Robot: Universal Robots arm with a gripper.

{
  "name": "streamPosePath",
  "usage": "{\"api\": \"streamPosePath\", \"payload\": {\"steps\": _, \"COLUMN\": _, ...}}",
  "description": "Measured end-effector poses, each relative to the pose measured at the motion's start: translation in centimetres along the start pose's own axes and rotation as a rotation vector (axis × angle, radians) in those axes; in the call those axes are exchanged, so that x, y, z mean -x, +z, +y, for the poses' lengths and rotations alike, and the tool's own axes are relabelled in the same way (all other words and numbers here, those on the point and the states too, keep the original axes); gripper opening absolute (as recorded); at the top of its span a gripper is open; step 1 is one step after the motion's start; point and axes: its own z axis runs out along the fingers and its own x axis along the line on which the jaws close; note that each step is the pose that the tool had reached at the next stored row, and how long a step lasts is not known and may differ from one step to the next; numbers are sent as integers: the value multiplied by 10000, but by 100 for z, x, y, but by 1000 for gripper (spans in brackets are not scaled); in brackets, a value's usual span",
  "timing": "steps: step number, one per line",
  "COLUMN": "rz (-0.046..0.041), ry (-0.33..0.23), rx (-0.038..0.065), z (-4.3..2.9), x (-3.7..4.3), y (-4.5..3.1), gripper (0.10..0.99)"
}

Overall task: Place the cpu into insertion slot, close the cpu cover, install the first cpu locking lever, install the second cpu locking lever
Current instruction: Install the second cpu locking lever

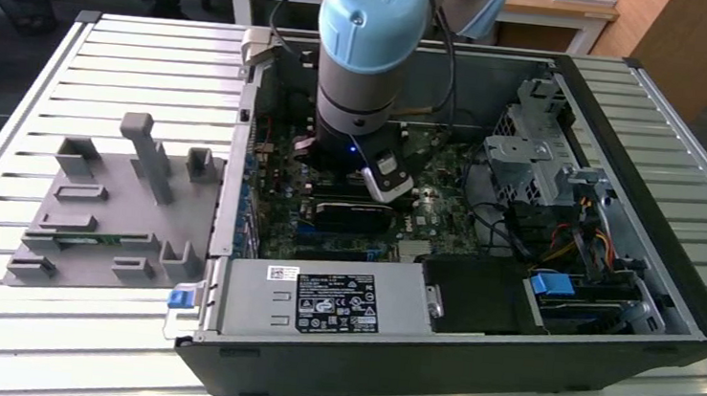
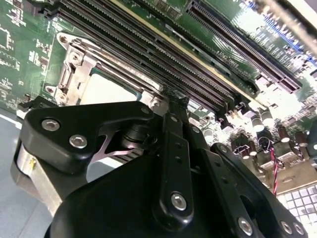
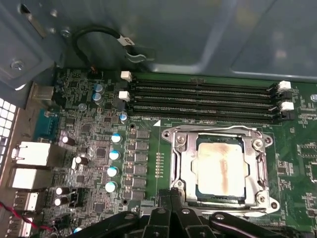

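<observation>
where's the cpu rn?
In the first wrist view the cpu sits in the insertion slot under the closed cpu cover, beside the long memory slots, with the pincer at the socket's edge.

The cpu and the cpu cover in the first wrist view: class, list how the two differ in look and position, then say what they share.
The cpu is a solid plate with a stained beige face; the cpu cover is a shiny silver frame with a large open window. The cpu lies inside, showing through that window; the cpu cover lies around and over its edges. Both are square, metallic, and lie flat on the green board.
</observation>
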Motion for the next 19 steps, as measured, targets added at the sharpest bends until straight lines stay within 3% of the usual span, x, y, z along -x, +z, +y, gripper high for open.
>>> {"api": "streamPosePath", "payload": {"steps": 8, "rz": -2, "ry": -1, "rx": 30, "z": -6, "x": -19, "y": 22, "gripper": 106}}
{"api": "streamPosePath", "payload": {"steps": 19, "rz": -1, "ry": 0, "rx": 28, "z": 33, "x": -18, "y": -106, "gripper": 106}}
